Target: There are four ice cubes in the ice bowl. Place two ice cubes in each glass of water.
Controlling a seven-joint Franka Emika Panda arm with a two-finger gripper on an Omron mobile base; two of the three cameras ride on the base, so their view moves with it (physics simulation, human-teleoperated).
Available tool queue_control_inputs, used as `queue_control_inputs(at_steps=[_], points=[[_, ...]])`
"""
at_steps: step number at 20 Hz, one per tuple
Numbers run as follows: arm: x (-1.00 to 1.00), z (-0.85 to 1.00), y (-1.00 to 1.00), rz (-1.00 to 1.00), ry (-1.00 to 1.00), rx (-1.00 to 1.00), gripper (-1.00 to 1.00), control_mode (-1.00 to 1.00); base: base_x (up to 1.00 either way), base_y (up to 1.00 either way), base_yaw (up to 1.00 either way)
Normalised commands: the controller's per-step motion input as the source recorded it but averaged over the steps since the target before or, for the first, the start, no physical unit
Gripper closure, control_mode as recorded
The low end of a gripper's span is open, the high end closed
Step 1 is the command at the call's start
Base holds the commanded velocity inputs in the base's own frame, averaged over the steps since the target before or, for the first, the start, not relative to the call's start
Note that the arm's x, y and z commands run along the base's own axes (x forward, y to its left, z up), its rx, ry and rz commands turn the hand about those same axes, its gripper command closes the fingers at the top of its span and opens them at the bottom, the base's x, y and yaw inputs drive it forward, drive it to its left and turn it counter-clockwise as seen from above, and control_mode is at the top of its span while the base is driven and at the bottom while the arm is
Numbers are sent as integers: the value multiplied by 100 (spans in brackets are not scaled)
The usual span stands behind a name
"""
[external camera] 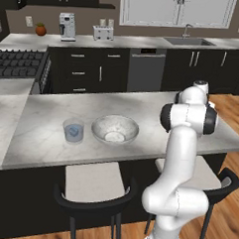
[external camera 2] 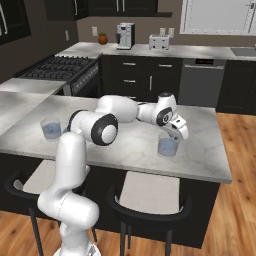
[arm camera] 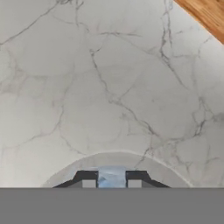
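In the hand view my gripper (arm camera: 111,180) is shut on a small pale-blue ice cube (arm camera: 111,176), held between the two dark fingertips just above the curved rim of a glass of water (arm camera: 151,168). From the right base view the gripper (external camera 2: 176,134) hangs over that right-hand glass of water (external camera 2: 168,145) on the island counter. The other glass of water (external camera: 73,131) stands to the left of the ice bowl (external camera: 115,129). That same glass (external camera 2: 51,128) is at the counter's left end in the right base view. The bowl is empty, with only its pale bottom showing.
The marble island counter (external camera: 47,117) carries the glasses and bowl. Two stools (external camera: 93,182) stand under its near edge. The wooden floor (arm camera: 205,13) begins past the counter's edge near the gripper. A stove (external camera: 17,64) and back counter lie beyond.
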Motion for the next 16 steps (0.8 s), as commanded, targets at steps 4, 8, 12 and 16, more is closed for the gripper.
queue_control_inputs(at_steps=[4, 8, 12, 16], points=[[9, -4, -2, 0, 0, 0, -100, -100, 0, 0, 0], [0, 0, 0, 0, 0, 0, -100, -100, 0, 0, 0], [0, 0, 0, 0, 0, 0, -100, -100, 0, 0, 0], [-15, 0, 0, 0, 0, 0, -100, -100, 0, 0, 0]])
